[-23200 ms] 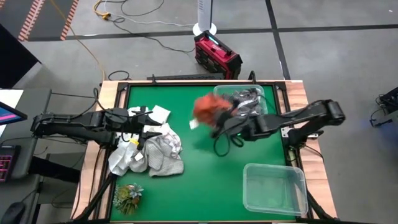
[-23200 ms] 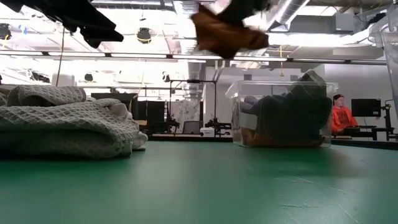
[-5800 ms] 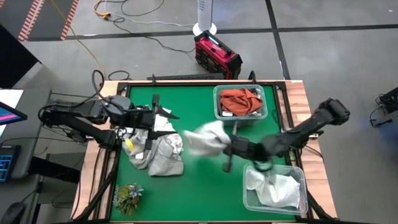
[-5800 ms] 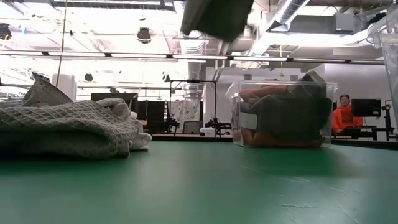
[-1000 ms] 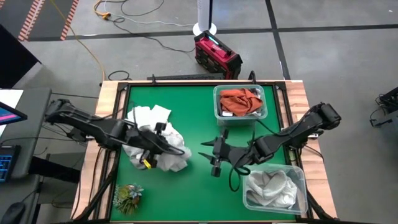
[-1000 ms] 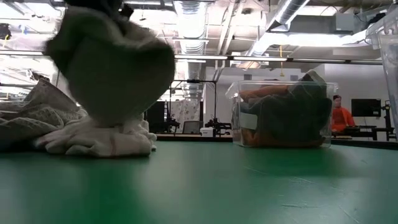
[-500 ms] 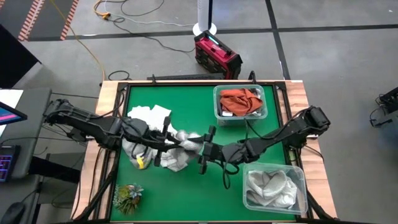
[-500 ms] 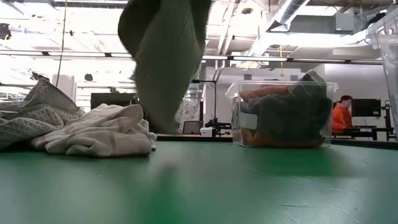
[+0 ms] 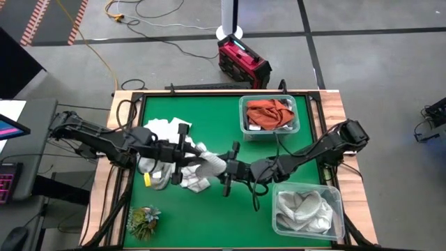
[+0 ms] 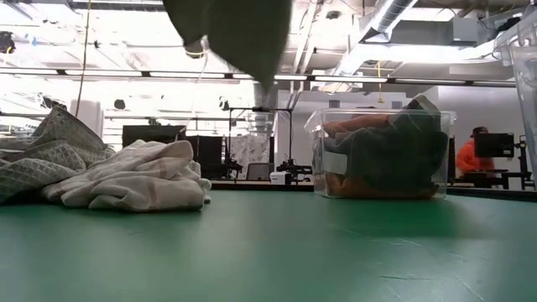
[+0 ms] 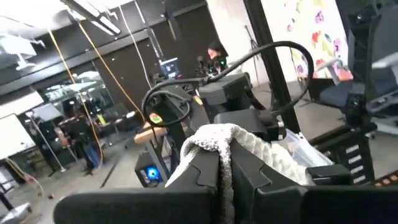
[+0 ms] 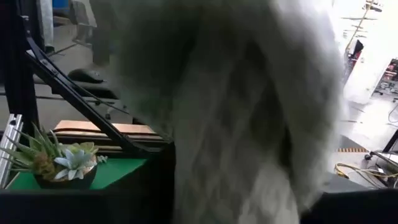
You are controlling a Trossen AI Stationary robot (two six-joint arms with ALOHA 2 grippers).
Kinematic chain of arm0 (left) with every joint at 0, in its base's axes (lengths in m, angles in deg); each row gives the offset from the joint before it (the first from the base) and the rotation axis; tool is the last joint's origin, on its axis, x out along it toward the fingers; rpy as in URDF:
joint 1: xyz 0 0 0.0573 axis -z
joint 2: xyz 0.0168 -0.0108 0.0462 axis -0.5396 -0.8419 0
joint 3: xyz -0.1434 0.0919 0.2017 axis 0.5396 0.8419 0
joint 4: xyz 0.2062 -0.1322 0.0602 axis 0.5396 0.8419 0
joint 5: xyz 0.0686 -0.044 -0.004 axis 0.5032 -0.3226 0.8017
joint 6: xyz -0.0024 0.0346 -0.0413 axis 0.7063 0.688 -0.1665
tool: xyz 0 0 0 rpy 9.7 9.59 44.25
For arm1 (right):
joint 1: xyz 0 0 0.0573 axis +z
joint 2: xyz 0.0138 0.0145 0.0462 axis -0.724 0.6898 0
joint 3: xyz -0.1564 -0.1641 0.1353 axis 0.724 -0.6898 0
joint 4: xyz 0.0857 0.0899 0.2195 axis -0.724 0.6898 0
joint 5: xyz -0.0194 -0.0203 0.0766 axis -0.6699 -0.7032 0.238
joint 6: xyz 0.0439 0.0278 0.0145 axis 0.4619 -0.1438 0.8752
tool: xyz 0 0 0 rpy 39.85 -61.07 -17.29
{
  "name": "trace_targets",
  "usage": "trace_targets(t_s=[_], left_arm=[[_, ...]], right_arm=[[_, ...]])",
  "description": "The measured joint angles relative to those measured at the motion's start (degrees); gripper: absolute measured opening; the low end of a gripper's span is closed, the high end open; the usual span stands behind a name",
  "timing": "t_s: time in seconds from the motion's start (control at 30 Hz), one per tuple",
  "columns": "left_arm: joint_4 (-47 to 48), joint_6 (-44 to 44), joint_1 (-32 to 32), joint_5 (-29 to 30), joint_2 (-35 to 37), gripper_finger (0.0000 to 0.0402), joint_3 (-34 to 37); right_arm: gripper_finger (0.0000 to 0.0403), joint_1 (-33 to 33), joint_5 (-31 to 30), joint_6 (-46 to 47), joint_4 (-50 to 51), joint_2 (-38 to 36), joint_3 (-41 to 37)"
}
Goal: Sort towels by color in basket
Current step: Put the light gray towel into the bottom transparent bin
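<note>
Robotics lab or workshop, open-plan. Bare grey concrete floor with taped lines and loose cables, including an orange cord. Red equipment case on the floor behind the green worktop. Low view: exposed ceiling ducts, strip lights, monitors, a seated person in orange. Hazard-striped floor tape at the corner.

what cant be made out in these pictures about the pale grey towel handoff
- Right gripper: the right wrist view is filled by the lifted pale grey waffle-weave towel, so whether the fingers touch it cannot be seen.
- Low view: the towel's top and both grippers are cut off by the upper edge.
- Clear plastic bin with the rust-orange towel: the cloths beneath are hidden.
</note>
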Motion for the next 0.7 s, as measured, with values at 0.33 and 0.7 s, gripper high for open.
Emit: trace_targets(t_s=[0.33, 0.7], left_arm=[[9.5, -12.9, 0.0, 8.3, 0.6, 0.006, -3.0], [37.6, -18.7, 1.8, 6.9, 0.6, 0.021, -17.4]], right_arm=[[0.0042, 0.5, 0.2, -0.5, 0.9, 0.0, 0.0], [0.0042, 5.6, -4.0, 1.0, 9.7, -6.2, -0.1]])
